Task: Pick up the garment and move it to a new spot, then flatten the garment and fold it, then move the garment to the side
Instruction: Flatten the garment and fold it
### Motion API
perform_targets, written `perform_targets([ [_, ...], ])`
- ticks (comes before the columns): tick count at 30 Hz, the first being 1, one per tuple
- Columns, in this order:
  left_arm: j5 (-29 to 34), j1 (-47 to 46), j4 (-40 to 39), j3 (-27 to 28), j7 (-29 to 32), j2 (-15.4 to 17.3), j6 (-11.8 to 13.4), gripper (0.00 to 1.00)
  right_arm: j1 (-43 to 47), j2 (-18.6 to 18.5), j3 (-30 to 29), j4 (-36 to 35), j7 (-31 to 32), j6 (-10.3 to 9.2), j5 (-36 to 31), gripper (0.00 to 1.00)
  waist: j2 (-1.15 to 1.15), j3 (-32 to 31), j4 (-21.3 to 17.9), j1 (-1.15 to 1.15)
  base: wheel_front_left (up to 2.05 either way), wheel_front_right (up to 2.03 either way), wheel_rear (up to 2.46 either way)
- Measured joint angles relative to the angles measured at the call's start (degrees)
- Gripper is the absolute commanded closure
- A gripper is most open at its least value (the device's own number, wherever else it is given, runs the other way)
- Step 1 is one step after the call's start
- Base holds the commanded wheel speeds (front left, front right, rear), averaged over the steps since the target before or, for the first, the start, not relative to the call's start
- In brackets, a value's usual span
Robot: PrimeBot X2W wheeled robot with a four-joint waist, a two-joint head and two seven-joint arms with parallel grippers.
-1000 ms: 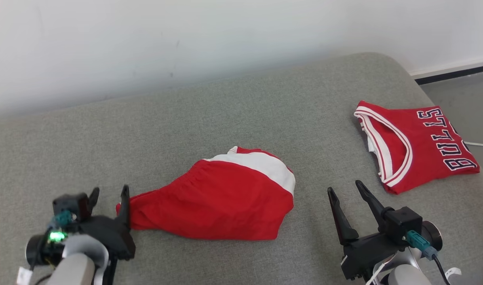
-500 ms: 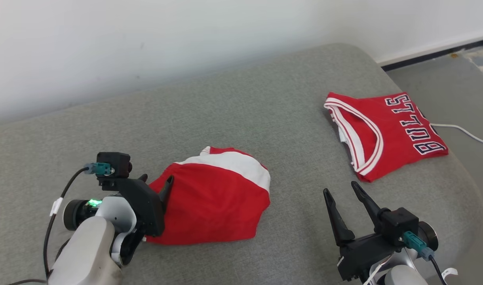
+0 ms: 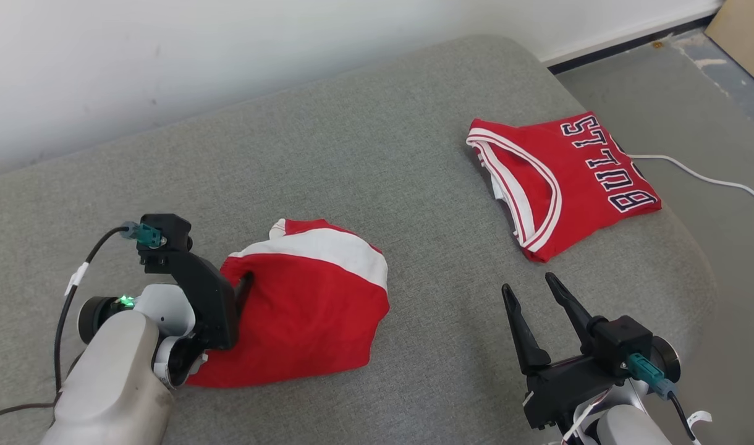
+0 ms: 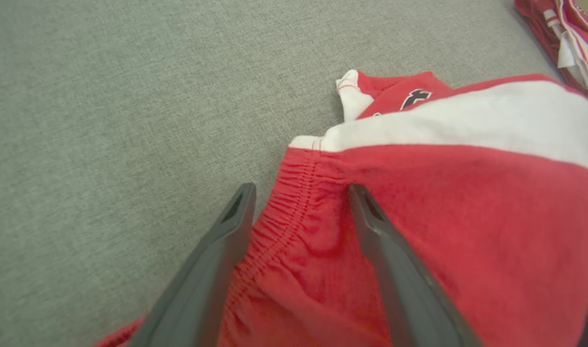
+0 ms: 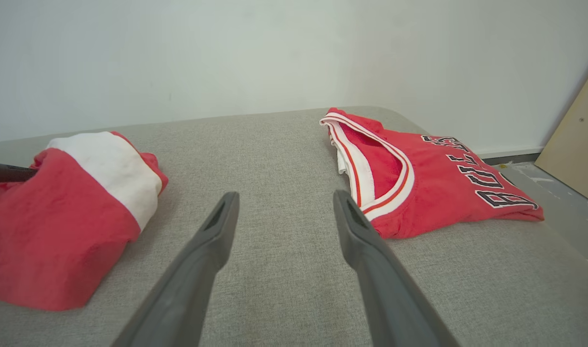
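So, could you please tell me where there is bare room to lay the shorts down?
Free: the wide strip of grey cushion between the red shorts and the Bulls jersey, and the band along the white wall. Crowded: the jersey's right end and the near left, where the open left hand straddles the shorts' waistband.

Shorts (image 3: 309,321) noted as soft matt cloth, waistband gathered, jersey (image 3: 568,185) matt cloth likewise, cushion (image 3: 383,154) covered in coarse grey weave, right gripper (image 3: 527,282) seen as matt dark plastic.
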Motion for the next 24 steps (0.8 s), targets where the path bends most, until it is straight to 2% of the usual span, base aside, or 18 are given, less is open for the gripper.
perform_targets([
  [1, 0.0, -0.1, 0.0, -0.2, 0.3, 0.0, 0.0, 0.00, 0.0, 0.1, -0.1, 0.1, -0.1, 0.00, 0.0, 0.00, 0.00, 0.2, -0.1, 0.00, 0.00, 0.00, 0.00],
  [2, -0.1, -0.2, 0.1, -0.3, 0.5, 0.0, -0.1, 0.25, 0.0, 0.1, -0.2, 0.2, -0.2, 0.00, 0.0, 0.00, 0.00, 0.4, -0.1, 0.00, 0.00, 0.00, 0.00],
  [3, -0.2, -0.2, 0.0, -0.5, 0.7, 0.0, -0.4, 0.87, 0.0, 0.1, -0.2, 0.3, -0.3, 0.00, 0.0, 0.00, 0.00, 0.5, -0.1, 0.00, 0.00, 0.00, 0.00],
  [4, -0.3, -0.2, 0.0, -0.6, 0.7, -0.1, -0.5, 1.00, 0.0, 0.2, -0.3, 0.3, -0.3, 0.00, 0.0, 0.00, 0.00, 0.6, -0.1, 0.00, 0.00, 0.00, 0.00],
  [6, -0.3, -0.2, -0.2, -1.1, 0.8, -0.3, -0.9, 1.00, 0.0, 0.3, -0.4, 0.5, -0.4, 0.00, 0.0, 0.00, 0.00, 0.6, 0.1, 0.00, 0.00, 0.00, 0.00],
  [9, -0.3, -0.3, -1.2, -1.2, -2.1, -0.7, -1.1, 1.00, -0.3, 0.6, -0.5, 0.8, -0.5, 0.00, 0.0, 0.00, 0.00, 0.6, 0.3, 0.00, 0.00, 0.00, 0.00],
  [19, 0.4, -9.0, -8.7, -0.8, -24.3, -7.0, -2.8, 1.00, -0.6, 0.7, -0.5, 1.4, -0.7, 0.00, -0.2, 0.00, 0.00, -0.2, 1.2, 0.00, 0.00, 0.00, 0.00],
  [24, -2.0, -13.1, -11.8, -1.5, -30.5, -9.3, -3.4, 1.00, -0.4, 0.7, -0.7, 1.8, -0.8, 0.00, -0.2, 0.00, 0.00, -1.3, 1.5, -0.01, 0.00, 0.00, 0.00],
])
